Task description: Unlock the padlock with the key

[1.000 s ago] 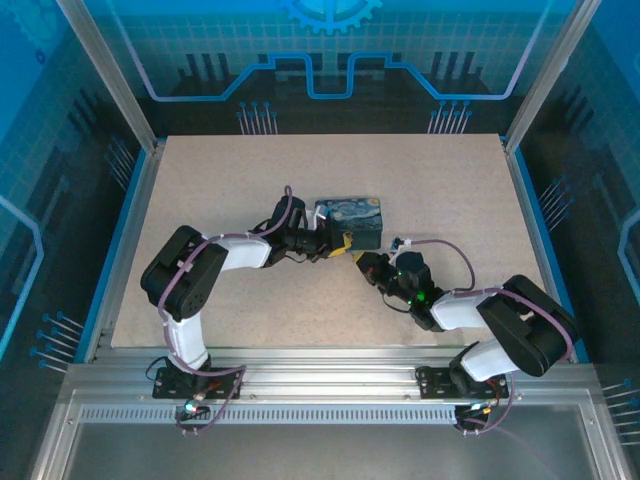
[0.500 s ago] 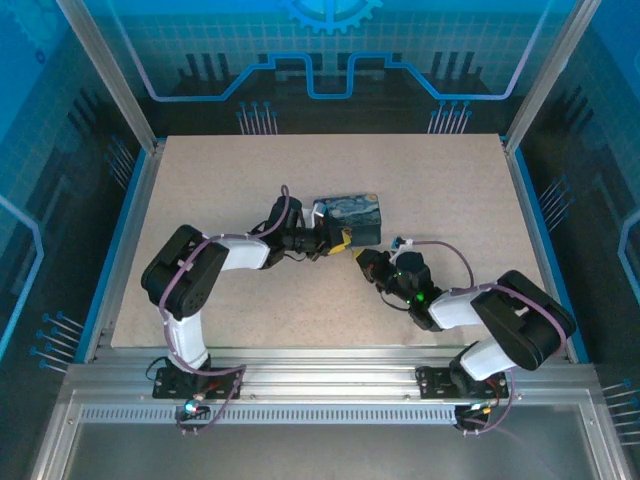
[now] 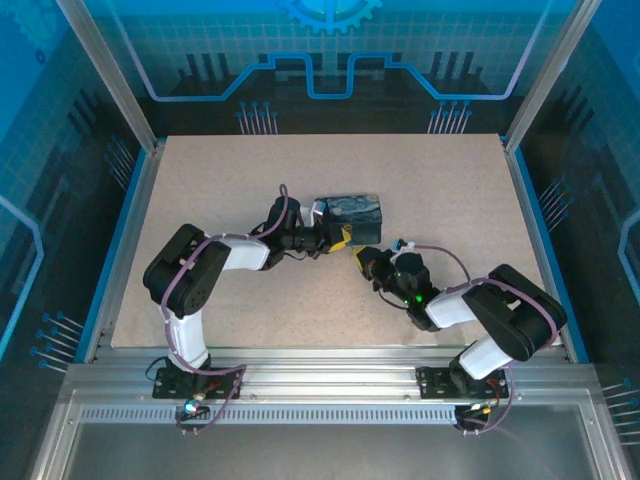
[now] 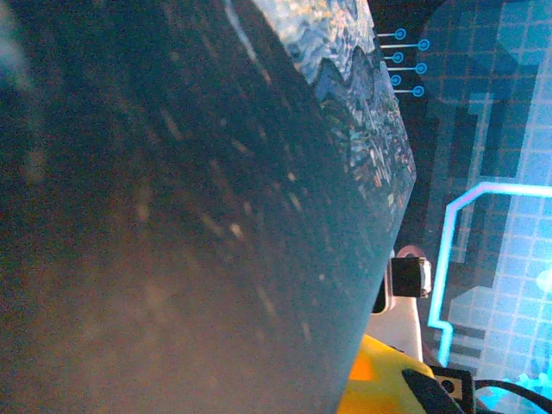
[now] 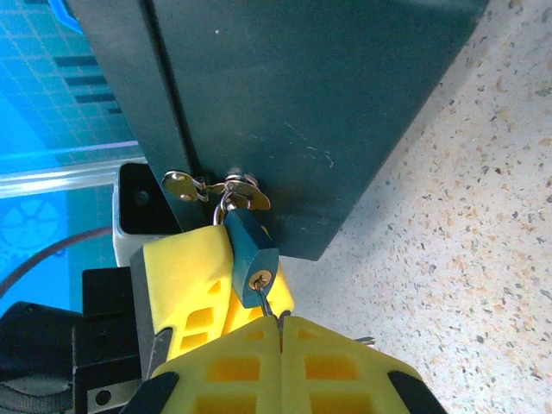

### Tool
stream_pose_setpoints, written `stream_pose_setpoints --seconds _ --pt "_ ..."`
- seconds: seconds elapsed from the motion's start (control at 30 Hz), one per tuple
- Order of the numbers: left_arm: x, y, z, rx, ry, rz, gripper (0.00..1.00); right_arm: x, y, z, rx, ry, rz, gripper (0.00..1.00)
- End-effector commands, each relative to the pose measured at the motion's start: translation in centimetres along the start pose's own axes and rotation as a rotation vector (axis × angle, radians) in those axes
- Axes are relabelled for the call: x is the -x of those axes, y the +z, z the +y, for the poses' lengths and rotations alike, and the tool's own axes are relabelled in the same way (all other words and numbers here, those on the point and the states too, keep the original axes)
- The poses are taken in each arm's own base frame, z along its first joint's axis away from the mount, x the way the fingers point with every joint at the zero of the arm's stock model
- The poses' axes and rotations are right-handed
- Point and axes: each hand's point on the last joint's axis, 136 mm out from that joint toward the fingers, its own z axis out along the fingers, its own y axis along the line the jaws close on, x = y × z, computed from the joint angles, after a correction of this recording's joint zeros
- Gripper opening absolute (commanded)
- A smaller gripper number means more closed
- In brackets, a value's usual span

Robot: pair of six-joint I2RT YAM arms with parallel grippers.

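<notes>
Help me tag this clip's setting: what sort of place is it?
Probably a lab or demo robot cell: left arm and right arm bolted to an aluminium rail, speckled tabletop, blue circuit-pattern panels around.

The box (image 3: pixel 350 213) sits at the middle of the surface (image 3: pixel 450 180). The left gripper (image 3: pixel 338 238) touches its lower left corner, and the right gripper (image 3: pixel 362 262) lies just below and right of that. In the right wrist view the padlock (image 5: pixel 252 257) hangs under the box, left of centre. The key (image 5: pixel 264 302) runs from its underside into the right gripper at the bottom edge.
</notes>
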Motion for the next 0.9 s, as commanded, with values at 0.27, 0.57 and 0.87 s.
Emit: stream_pose_setpoints --seconds 0.27,0.57,0.87 --pt "-1.6 0.3 -1.4 -0.078 0.008 0.081 0.0 0.5 0.7 -2.2 -0.037 0.137 -0.015 0.0" --pt "-1.9 0.3 -1.9 -0.1 0.013 0.096 0.0 0.9 2.0 -2.4 0.007 0.178 0.017 0.0" --pt "-2.7 0.4 -2.2 -0.117 0.018 0.124 0.0 0.7 2.9 -1.9 0.006 0.116 0.036 0.0"
